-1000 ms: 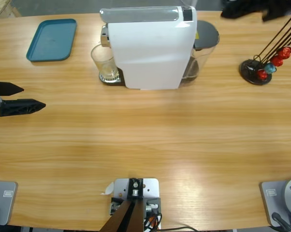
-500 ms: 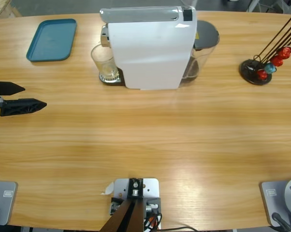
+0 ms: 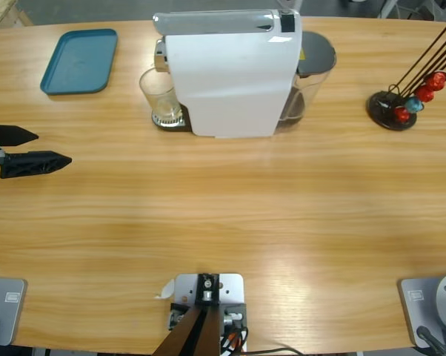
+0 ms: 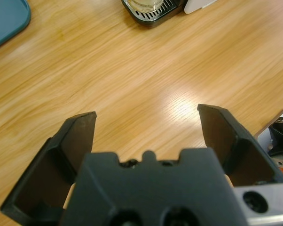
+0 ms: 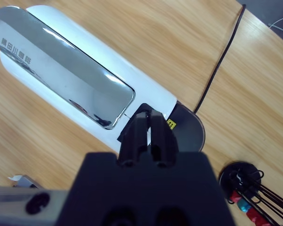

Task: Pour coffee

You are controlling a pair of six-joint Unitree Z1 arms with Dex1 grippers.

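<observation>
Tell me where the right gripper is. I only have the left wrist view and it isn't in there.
Observer: The right gripper points down at the white coffee machine, by the black panel past the end of its silver lid, jaws shut, holding nothing.
Operator: Any coffee in the glass? I only see its base.
Observer: The glass stands on the drip tray against the machine, and no dark liquid shows in it.
Operator: What's past the machine's other end?
Observer: A black capsule stand with red and blue capsules, near the table's right end in the high view.
</observation>
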